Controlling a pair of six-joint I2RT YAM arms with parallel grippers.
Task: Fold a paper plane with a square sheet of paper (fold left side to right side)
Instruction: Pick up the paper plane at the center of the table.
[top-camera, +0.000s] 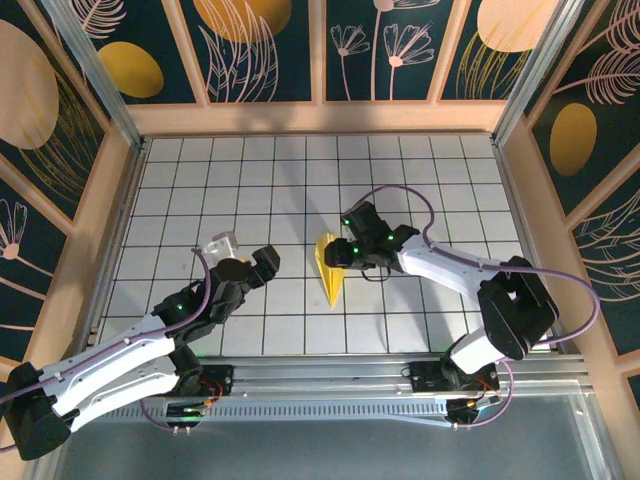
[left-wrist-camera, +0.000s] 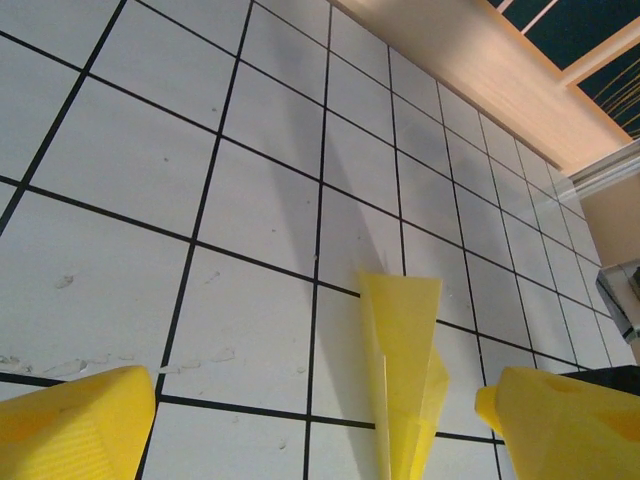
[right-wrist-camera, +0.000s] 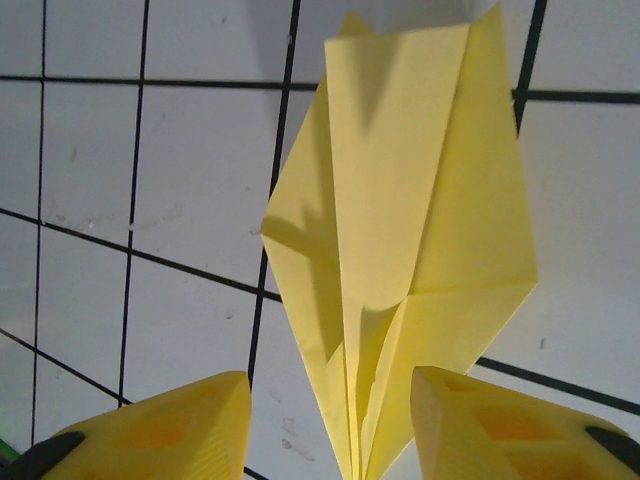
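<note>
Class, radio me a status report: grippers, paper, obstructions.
Left gripper open, holding nothing. Right gripper open, hovering above yellow paper, folded into narrow dart. No obstruction seen.

No legible text or labels.

Table (top-camera: 200, 180) top: white square tiles, black grid lines, faint scuffs. Pale wooden frame (top-camera: 320, 117) borders far and side edges. Wall panels (top-camera: 255, 80) above: dark teal, orange ovals, pale line-drawn flowers. Aluminium posts (top-camera: 95, 70) slant at far corners. Slotted metal rail (top-camera: 330, 410) along near edge. Light even, shadows soft.
</note>
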